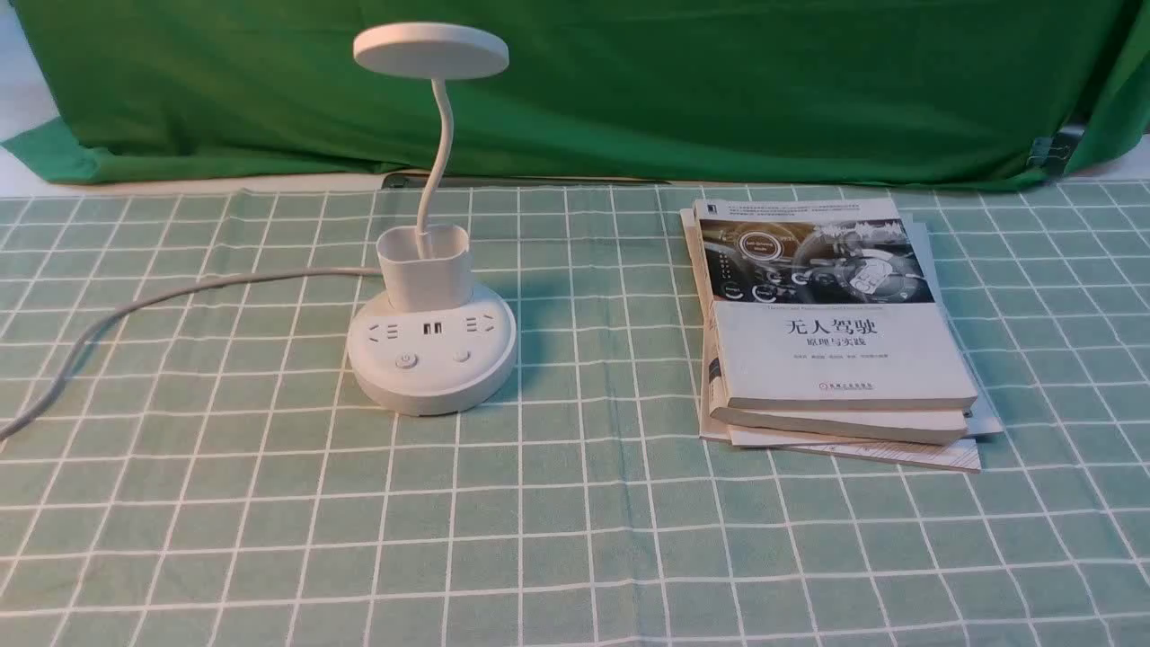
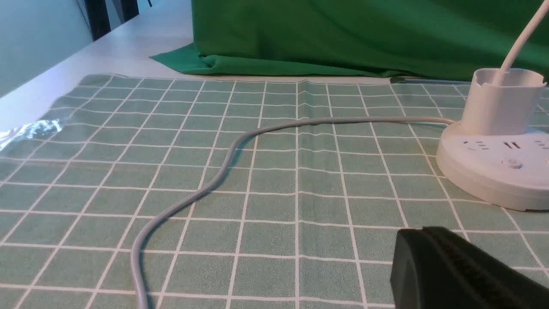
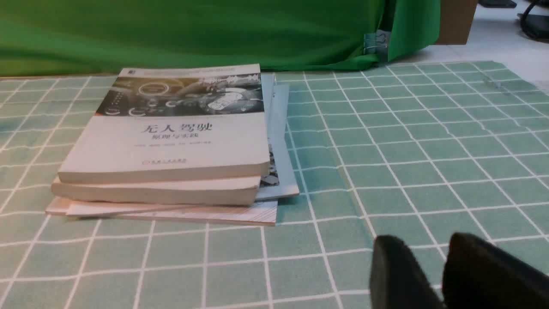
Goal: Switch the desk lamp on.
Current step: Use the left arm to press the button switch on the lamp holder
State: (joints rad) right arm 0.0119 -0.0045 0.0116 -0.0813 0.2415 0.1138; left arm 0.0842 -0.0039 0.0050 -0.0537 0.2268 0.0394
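Observation:
The white desk lamp stands left of centre on the checked cloth, unlit. Its flat disc head (image 1: 430,49) sits on a thin curved gooseneck (image 1: 437,153) rising from a cup-shaped holder (image 1: 424,265) on a round base (image 1: 431,377) with sockets. Two buttons (image 1: 406,361) (image 1: 462,356) face the front. A grey cord (image 1: 180,292) runs off to the left. No gripper shows in the front view. In the left wrist view the left gripper (image 2: 422,234) is shut and empty, short of the base (image 2: 484,184) and beside the cord (image 2: 240,146). The right gripper (image 3: 429,246) is slightly open, empty, near the books.
A stack of books (image 1: 835,332) lies right of the lamp and shows in the right wrist view (image 3: 167,141). A green cloth backdrop (image 1: 719,81) hangs behind the table, held by a binder clip (image 1: 1047,155). The green checked tablecloth (image 1: 575,539) covers the table.

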